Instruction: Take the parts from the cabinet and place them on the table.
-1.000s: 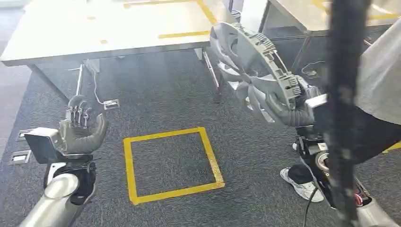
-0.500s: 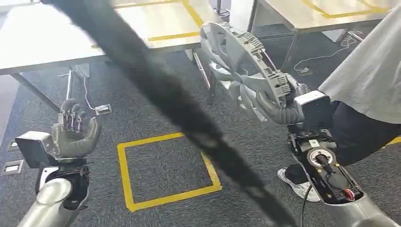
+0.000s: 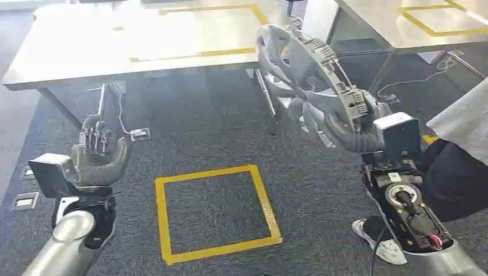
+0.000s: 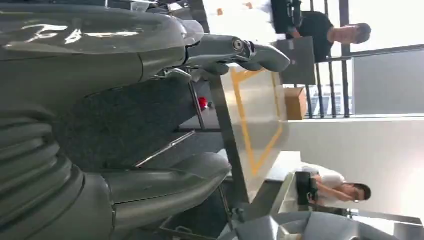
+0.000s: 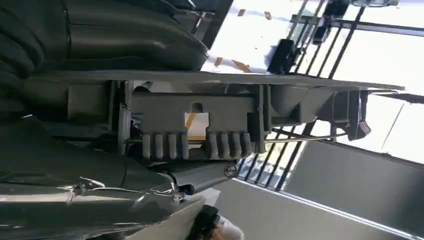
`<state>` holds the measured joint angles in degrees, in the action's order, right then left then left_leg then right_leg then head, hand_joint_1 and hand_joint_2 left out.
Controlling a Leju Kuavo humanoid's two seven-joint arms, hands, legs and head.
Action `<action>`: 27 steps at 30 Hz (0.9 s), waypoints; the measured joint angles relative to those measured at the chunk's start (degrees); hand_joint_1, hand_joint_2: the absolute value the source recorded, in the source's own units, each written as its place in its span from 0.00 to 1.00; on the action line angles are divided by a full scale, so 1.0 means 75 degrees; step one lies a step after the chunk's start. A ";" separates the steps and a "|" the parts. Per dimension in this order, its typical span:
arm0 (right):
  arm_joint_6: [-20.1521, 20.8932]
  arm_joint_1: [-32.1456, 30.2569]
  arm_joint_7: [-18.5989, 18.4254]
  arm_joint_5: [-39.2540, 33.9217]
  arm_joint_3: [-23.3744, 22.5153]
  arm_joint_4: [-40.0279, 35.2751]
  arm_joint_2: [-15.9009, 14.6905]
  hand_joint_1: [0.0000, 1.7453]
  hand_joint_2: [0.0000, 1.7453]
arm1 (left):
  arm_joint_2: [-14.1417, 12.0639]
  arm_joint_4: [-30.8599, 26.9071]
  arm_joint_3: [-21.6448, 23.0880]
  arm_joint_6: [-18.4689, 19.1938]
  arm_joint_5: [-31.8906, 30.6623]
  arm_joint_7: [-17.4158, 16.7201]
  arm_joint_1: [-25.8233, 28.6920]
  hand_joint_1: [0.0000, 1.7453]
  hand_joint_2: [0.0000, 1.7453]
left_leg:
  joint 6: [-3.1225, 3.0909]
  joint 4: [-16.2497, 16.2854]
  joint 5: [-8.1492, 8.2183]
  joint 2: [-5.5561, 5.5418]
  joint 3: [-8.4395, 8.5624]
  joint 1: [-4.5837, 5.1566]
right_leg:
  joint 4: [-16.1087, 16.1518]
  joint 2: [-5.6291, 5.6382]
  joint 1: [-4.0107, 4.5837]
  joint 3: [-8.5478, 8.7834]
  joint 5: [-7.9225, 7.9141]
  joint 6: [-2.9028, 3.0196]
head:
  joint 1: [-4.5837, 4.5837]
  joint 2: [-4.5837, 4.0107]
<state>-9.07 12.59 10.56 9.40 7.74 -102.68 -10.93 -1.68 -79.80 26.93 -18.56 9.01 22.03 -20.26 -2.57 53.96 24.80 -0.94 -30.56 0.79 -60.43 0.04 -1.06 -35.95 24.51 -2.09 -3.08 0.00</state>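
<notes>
Gripping the rim of the grey round part (image 3: 305, 80), my right hand (image 3: 345, 129) is closing its fingers around the lower edge, and in the right wrist view I am seeing the thumb and fingers (image 5: 100, 40) clamping the ribbed rim (image 5: 195, 142) from both sides. The part is standing on edge, tilted, its face turned toward the robot's left; its long axis is running from the hand up and away toward the desk (image 3: 115, 46), and its far edge is overlapping the desk's near corner in the head view. I cannot tell whether it is touching the desk. My left hand (image 3: 100, 158) is hanging empty, palm up, fingers apart and loosely curled, over the dark carpet (image 3: 201, 121), beside the yellow taped square (image 3: 216, 210). A person (image 3: 460, 155) is standing just beside my right arm.
</notes>
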 joint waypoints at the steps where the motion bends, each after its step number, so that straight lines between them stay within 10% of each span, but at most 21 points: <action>1: 0.0000 0.0012 0.0009 -0.0003 0.0000 0.0003 0.0000 1.00 1.00 | -0.0003 0.0006 0.0000 0.0000 0.0000 0.0003 -0.0001 0.00 1.00 | 0.0021 -0.0014 0.0079 0.0001 0.0033 0.0002 | 0.0503 0.0001 0.0010 0.0080 -0.0436 0.0051 | -0.0029 0.0000; 2: 0.0000 0.0033 0.0029 -0.0003 0.0000 0.0009 0.0003 1.00 1.00 | 0.0000 0.0006 0.0000 0.0003 0.0003 0.0009 -0.0014 0.00 1.00 | 0.0051 0.0017 0.0099 -0.0017 0.0055 0.0015 | 0.0627 -0.0008 0.0088 0.0086 -0.0128 0.0058 | 0.0056 0.0000; 6: -0.0006 0.0035 0.0047 -0.0003 -0.0017 0.0003 0.0003 1.00 1.00 | 0.0003 0.0003 0.0003 0.0017 0.0009 0.0035 -0.0044 0.00 1.00 | 0.0227 0.0110 0.0222 -0.0025 0.0090 0.0022 | 0.0806 -0.0013 0.0032 0.0434 -0.0180 0.0269 | 0.0007 0.0000; 10: -0.0023 0.0057 0.0087 -0.0003 -0.0032 0.0003 0.0009 1.00 1.00 | 0.0000 0.0009 0.0003 0.0038 0.0023 0.0079 -0.0057 0.00 1.00 | 0.0418 0.2248 0.0586 0.0039 -0.1365 -0.0103 | 0.0875 -0.0011 -0.0005 0.0703 0.0034 0.0351 | 0.0146 0.0000; 12: -0.0023 0.0026 0.0084 -0.0003 -0.0035 0.0006 0.0009 1.00 1.00 | -0.0006 0.0015 0.0003 0.0038 0.0029 0.0079 -0.0018 0.00 1.00 | 0.0473 0.2542 0.0797 0.0058 -0.1858 -0.0156 | 0.0875 0.0007 -0.0021 0.0902 0.0203 0.0330 | 0.0216 0.0000; 14: -0.0023 0.0015 0.0084 -0.0003 -0.0032 0.0009 0.0012 1.00 1.00 | -0.0006 0.0017 0.0003 0.0038 0.0032 0.0085 -0.0020 0.00 1.00 | 0.0478 0.1663 0.0324 0.0069 -0.1749 -0.0181 | 0.0875 0.0021 -0.0052 0.1185 0.0420 0.0291 | 0.0277 0.0000; 17: -0.0020 0.0029 0.0108 -0.0003 -0.0029 0.0026 0.0018 1.00 1.00 | -0.0009 0.0029 0.0003 0.0035 0.0035 0.0122 -0.0022 0.00 1.00 | 0.0393 -0.0100 -0.1234 0.0116 -0.1356 -0.0125 | 0.0844 0.0040 -0.0031 0.1546 0.0775 0.0167 | 0.0455 0.0000; 20: -0.0018 0.0054 0.0128 -0.0003 -0.0029 0.0032 0.0023 1.00 1.00 | -0.0006 0.0029 0.0009 0.0015 0.0053 0.0172 -0.0030 0.00 1.00 | 0.0253 -0.0081 -0.1037 0.0108 -0.1228 -0.0123 | 0.0913 0.0044 -0.0016 0.1686 0.0778 0.0016 | 0.0405 0.0000; 24: -0.0018 0.0065 0.0172 -0.0009 -0.0032 0.0070 0.0023 1.00 1.00 | 0.0006 0.0032 0.0009 0.0000 0.0052 0.0187 -0.0051 0.00 1.00 | 0.0077 -0.0114 -0.0735 0.0068 -0.0771 -0.0132 | -0.0881 0.0032 -0.0045 0.0675 0.0778 -0.0005 | 0.0251 0.0000; 27: -0.0020 0.0041 0.0178 -0.0041 -0.0029 0.0131 0.0023 1.00 1.00 | 0.0006 0.0058 0.0009 0.0000 0.0055 0.0189 0.0006 0.00 1.00 | 0.0056 -0.0115 -0.0397 0.0026 -0.0368 -0.0107 | -0.1631 0.0031 0.0001 -0.0196 0.1903 -0.0020 | 0.0093 0.0000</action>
<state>-9.22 12.89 11.89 9.09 7.52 -101.70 -10.75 -1.64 -79.36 26.99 -18.56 9.42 23.45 -20.21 -2.15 53.10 21.82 -0.75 -33.32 -0.01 -72.66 0.27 -1.05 -37.42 38.78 -2.24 -2.38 0.00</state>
